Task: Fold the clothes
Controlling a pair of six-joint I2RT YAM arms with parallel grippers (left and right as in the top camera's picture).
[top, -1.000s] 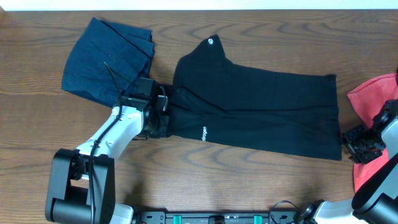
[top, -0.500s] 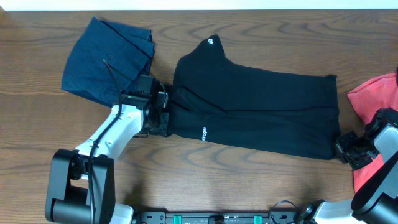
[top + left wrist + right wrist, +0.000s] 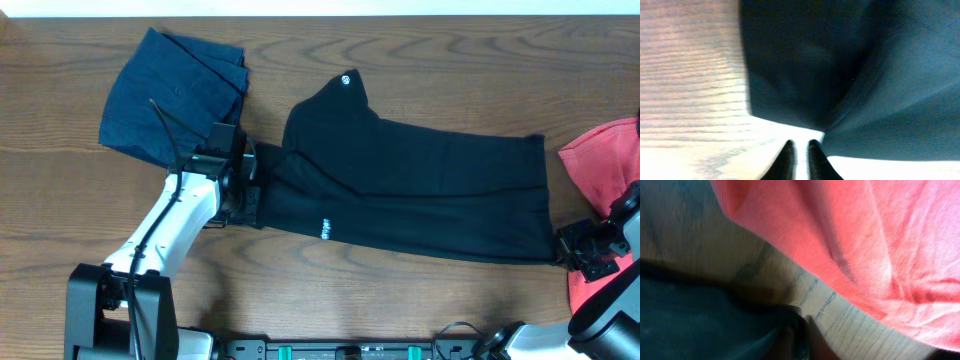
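Black short-sleeved cloth T-shirt (image 3: 420,190) lies stretched flat; left gripper (image 3: 255,188) is slightly open beside its left edge, right gripper (image 3: 563,246) apparently clamps its near-right corner, view blurred.

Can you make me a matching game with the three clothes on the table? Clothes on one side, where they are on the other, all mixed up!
Clothes:
1. black T-shirt
2. navy-blue garment
3. coral-red T-shirt

Places on the table:
A. at the right edge
B. far left corner
C. stretched across the middle

Pairs: 1-C, 2-B, 3-A
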